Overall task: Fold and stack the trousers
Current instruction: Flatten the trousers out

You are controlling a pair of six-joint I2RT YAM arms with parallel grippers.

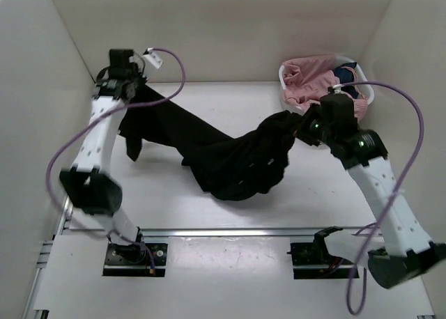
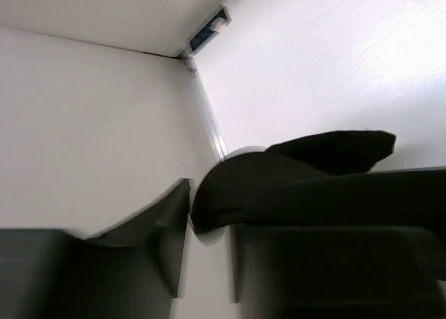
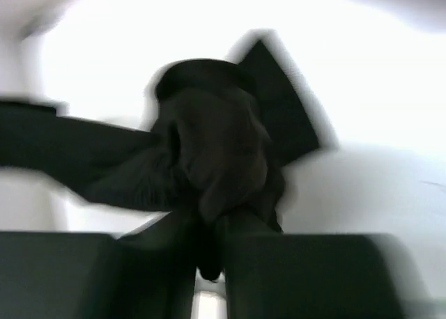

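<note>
Left gripper [image 1: 132, 88], far left of basket [image 1: 281, 76], partly open at one end of black trousers [image 1: 223, 155]. Trousers hung stretched between arms, middle sagging left of basket and nearer. Right gripper [image 1: 304, 127], just in front of basket, clamped on bunched other end. Step judged: spreading before first fold; next calls for lowering cloth flat. Right wrist view blurred; waistband or hems, could not tell.
</note>
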